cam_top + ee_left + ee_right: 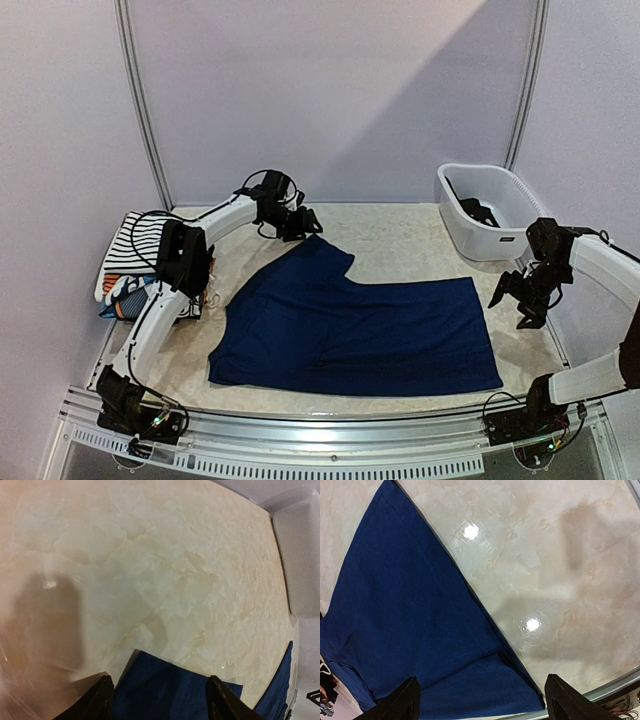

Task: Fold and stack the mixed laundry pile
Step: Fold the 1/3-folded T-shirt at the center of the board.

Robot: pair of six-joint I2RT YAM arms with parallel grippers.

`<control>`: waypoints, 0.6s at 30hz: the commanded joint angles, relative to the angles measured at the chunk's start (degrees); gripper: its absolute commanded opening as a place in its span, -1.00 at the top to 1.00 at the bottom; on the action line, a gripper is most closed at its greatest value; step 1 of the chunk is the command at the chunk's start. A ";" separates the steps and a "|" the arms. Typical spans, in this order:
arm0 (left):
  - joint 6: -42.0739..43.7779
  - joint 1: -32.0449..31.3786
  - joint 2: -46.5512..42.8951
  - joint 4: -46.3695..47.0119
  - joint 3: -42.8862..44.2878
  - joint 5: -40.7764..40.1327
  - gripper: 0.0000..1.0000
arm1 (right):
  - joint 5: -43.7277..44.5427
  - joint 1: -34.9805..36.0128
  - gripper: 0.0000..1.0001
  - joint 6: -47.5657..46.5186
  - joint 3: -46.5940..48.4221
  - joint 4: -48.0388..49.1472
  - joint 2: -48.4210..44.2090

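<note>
A plain navy blue garment (360,325) lies spread flat on the table's middle. A striped black-and-white garment (133,245) lies folded at the left on a blue cartoon-print one with orange bits (130,298). A black garment (480,210) lies in the white tub (462,222). My left gripper (305,225) is open and empty over the navy garment's far corner (165,690). My right gripper (518,298) is open and empty, hovering just right of the navy garment's right edge (420,625).
The white tub stands at the back right. The table's metal front rail (330,440) runs along the near edge. Bare marble-look tabletop (400,240) shows behind the navy garment and to its right (560,570).
</note>
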 commanded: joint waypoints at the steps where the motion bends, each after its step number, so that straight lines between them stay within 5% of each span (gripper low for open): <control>1: -3.39 0.76 5.06 1.90 0.54 4.50 -0.22 | -0.22 0.33 -0.74 -1.00 -0.24 -0.26 -0.39; 18: 1.99 -2.20 1.85 -3.16 -3.65 1.72 0.18 | -2.74 0.32 -0.71 -0.62 -0.57 2.07 1.60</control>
